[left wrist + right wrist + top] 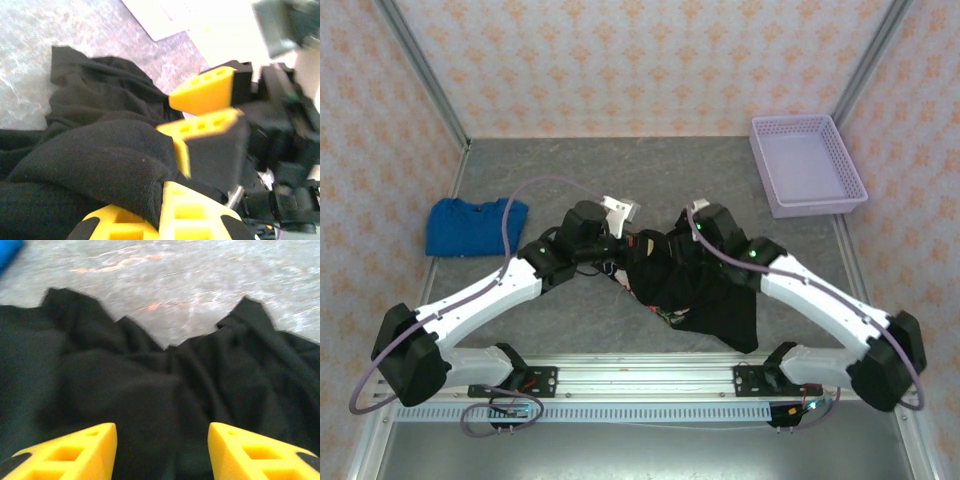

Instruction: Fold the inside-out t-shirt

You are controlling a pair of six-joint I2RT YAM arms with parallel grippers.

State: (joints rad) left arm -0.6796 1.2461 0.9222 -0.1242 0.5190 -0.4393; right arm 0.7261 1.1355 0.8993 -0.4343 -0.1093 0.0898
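Inside-out t-shirt [698, 292], bunched: left gripper [161, 212] clamped on 10-o'clock fold, likely for spreading; right gripper [162, 431] parted, empty.

Rig appearance, located from the aluminium rail [640, 378]:
- Black base blocks sit at either end of the rail.
- Left arm [480, 295] and right arm [820, 295] have white shelled links, black joint housings and a small green light on the joint farthest from the rail.
- A thin lilac cable loops along each arm.
- The wrist ends are black, each with a pale grey bracket.
- Right gripper [162, 452]: the fingers [65, 452] are bright yellow wedges with rectangular pockets and black mounts.
- Left gripper [160, 212]: same yellow.
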